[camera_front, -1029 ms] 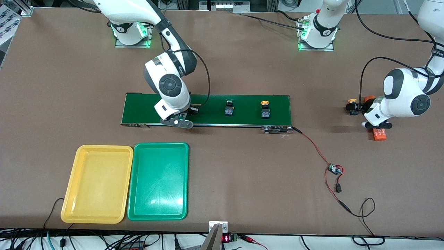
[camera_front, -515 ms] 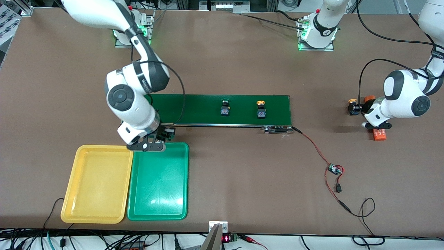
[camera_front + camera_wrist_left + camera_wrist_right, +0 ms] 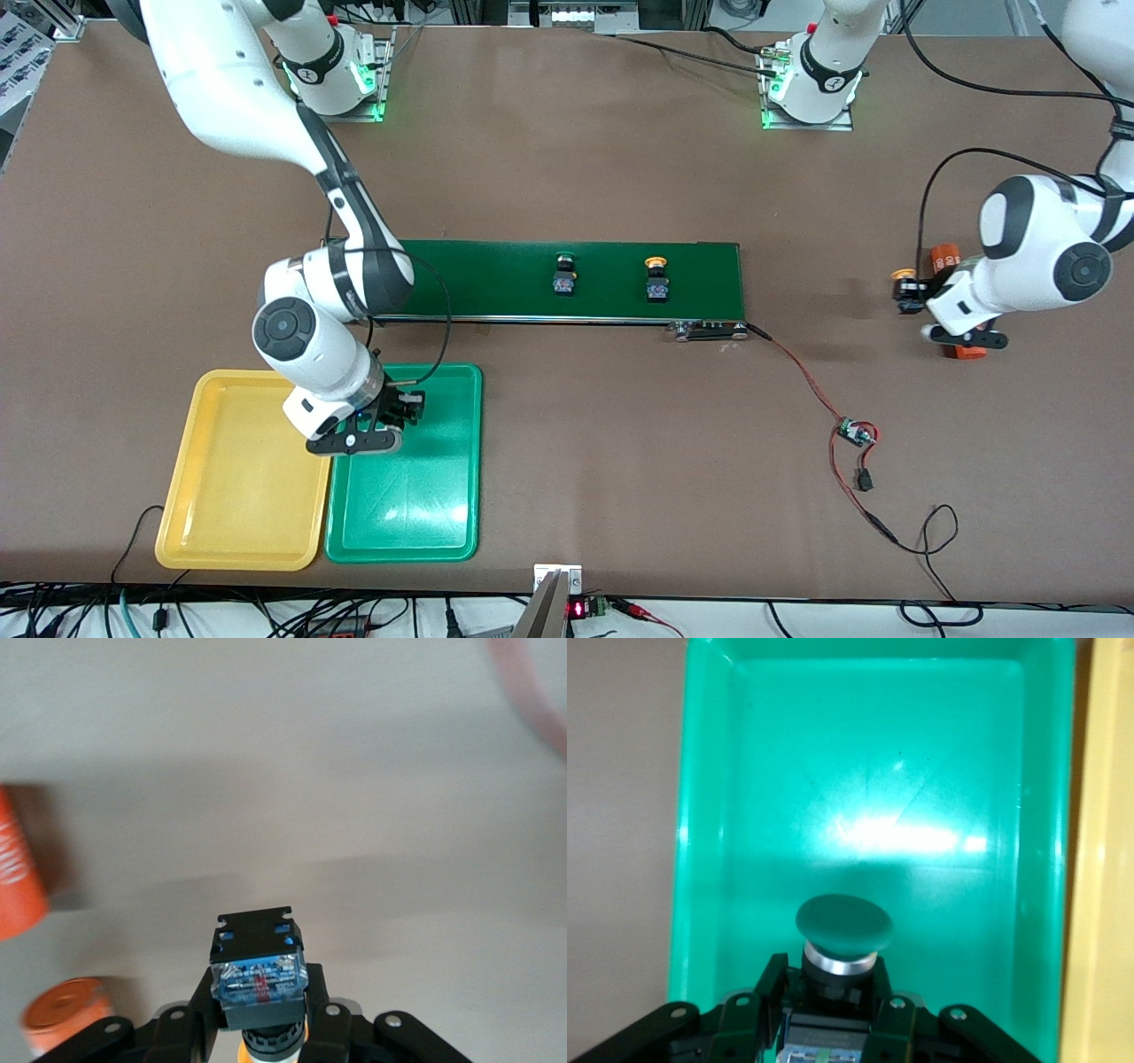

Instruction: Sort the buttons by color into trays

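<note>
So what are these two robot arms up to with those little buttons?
They sort buttons by color. The right gripper is shut on a green-capped button and holds it over the green tray, beside the yellow tray. The left gripper, at its own end of the table, is shut on a yellow-capped button near two orange cylinders. One green button and one yellow button sit on the dark-green belt.
</note>
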`<state>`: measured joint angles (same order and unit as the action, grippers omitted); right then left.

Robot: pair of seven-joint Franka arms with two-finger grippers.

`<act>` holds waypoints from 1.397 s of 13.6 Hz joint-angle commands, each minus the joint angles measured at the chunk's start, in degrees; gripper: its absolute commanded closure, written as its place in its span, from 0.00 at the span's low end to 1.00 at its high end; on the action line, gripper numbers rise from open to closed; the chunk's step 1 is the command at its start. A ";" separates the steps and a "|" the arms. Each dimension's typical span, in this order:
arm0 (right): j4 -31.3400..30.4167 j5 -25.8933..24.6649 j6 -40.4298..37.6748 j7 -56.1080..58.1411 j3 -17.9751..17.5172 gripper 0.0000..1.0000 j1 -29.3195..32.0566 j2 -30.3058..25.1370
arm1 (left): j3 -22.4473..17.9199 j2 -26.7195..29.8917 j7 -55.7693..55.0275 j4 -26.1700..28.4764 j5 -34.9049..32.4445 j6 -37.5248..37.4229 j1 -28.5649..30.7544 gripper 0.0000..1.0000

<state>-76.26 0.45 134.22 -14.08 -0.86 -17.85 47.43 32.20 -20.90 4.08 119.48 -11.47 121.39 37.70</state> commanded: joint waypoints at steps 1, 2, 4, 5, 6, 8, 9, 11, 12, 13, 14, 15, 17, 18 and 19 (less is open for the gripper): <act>2.52 0.07 2.88 2.91 -0.64 0.81 0.27 4.24 | -0.56 4.37 0.84 0.93 6.45 -1.24 -7.78 1.00; 2.52 0.07 3.32 3.09 -0.64 0.78 0.18 4.86 | -0.56 4.64 0.40 0.93 7.33 -1.07 -10.60 1.00; 2.43 0.07 3.42 3.00 -0.64 0.54 0.09 5.22 | -0.56 5.34 -0.12 0.93 11.71 -1.15 -16.23 1.00; 2.43 0.07 3.50 3.09 -0.64 0.38 0.18 5.22 | -0.65 5.43 -1.69 0.93 14.08 -1.16 -19.04 1.00; 2.43 0.07 3.50 3.09 -0.64 0.22 0.35 5.22 | -0.65 5.26 -4.58 0.93 15.67 -1.07 -20.98 1.00; 2.43 0.25 3.50 3.18 -0.64 0.02 0.44 4.96 | -0.65 5.08 -10.74 0.93 16.56 -0.19 -26.16 1.00; 2.43 0.42 3.42 2.74 -0.64 0.00 0.44 4.78 | -0.65 4.82 -12.94 0.84 16.74 0.42 -28.36 1.00; 1.91 0.25 2.63 2.74 -0.64 0.00 0.27 3.39 | -0.65 2.72 -16.37 -1.26 18.05 2.44 -29.96 1.00; 0.86 0.34 1.49 2.57 -0.64 0.00 0.09 1.81 | -0.73 1.66 -16.74 -1.27 18.58 3.75 -31.01 1.00; -0.98 0.25 0.44 2.48 -0.64 0.00 0.09 -0.21 | -0.73 0.96 -16.83 -1.27 18.59 5.07 -31.45 1.00; -3.95 0.16 -0.96 2.48 -0.64 0.00 0.27 -3.45 | -0.73 0.43 -17.26 -1.27 18.67 5.43 -31.89 1.00; -6.94 -0.10 -3.59 2.48 -0.64 0.00 0.53 -7.31 | -0.73 0.25 -17.70 -1.27 18.50 5.52 -32.16 1.00; -10.82 0.25 -10.96 1.95 -0.64 0.00 0.53 -13.56 | -0.91 0.07 -17.71 -1.27 18.33 7.18 -32.16 1.00; -13.45 0.42 -13.61 0.30 -0.64 0.00 0.44 -16.55 | -1.08 -0.19 -17.71 -1.27 18.24 7.37 -32.16 1.00; -16.96 0.77 -14.07 -2.07 -0.64 0.00 0.44 -19.88 | -1.09 -0.54 -17.71 -1.18 17.98 7.46 -32.16 1.00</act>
<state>-83.23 0.56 121.43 -13.30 -0.96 -17.73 36.13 32.09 -20.84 -13.21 119.31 5.82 128.70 6.61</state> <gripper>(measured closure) 0.000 0.586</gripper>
